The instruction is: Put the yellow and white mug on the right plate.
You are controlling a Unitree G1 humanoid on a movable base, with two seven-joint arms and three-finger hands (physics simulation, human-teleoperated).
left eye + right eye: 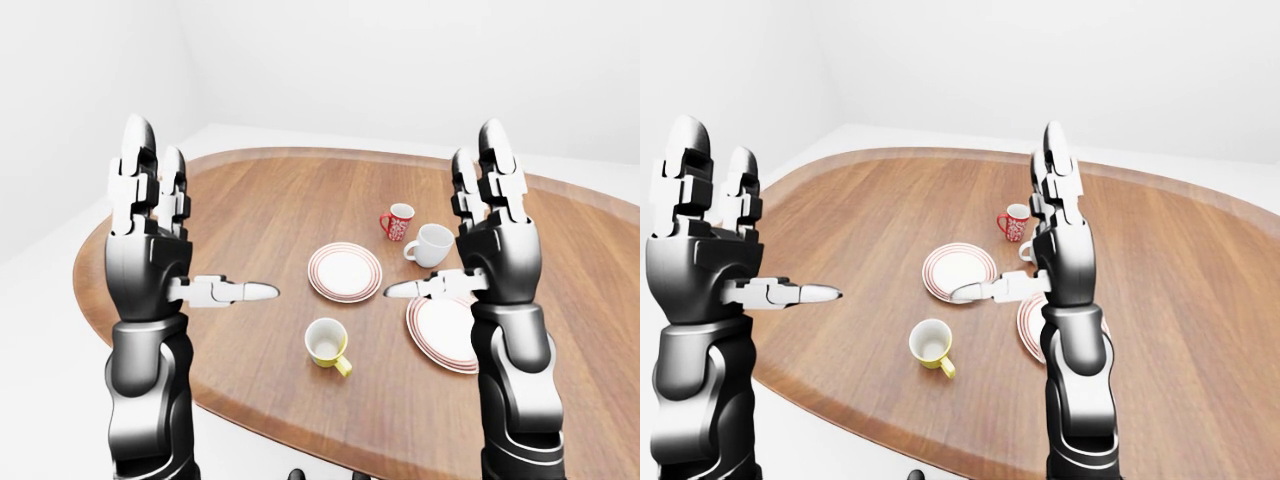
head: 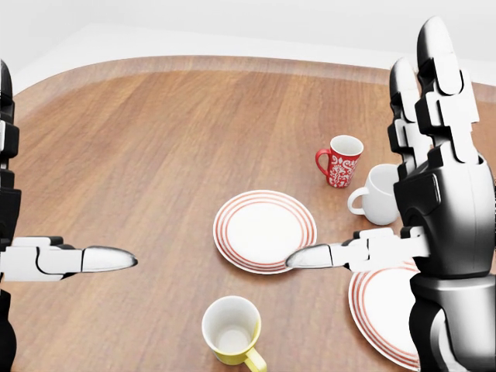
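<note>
Both robot hands, right (image 1: pixel 478 235) & left (image 1: pixel 155 240), spread, holding nothing. Risk: right hangs over right plate (image 1: pixel 440 332); dropping toward yellow mug (image 1: pixel 327 342) could tip it w/ thumb.

The yellow and white mug (image 2: pixel 231 329) stands upright on the wooden table (image 2: pixel 155 155) near the bottom of the head view, its outside yellow, its inside white and empty, with the yellow handle pointing toward the lower right. The right plate (image 2: pixel 385 310), white with thin red rings round its rim, lies flat on the table to the mug's right, at the lower right of that view, and is partly covered there by the robot's arm. Mug and plate are apart, not touching.
</note>
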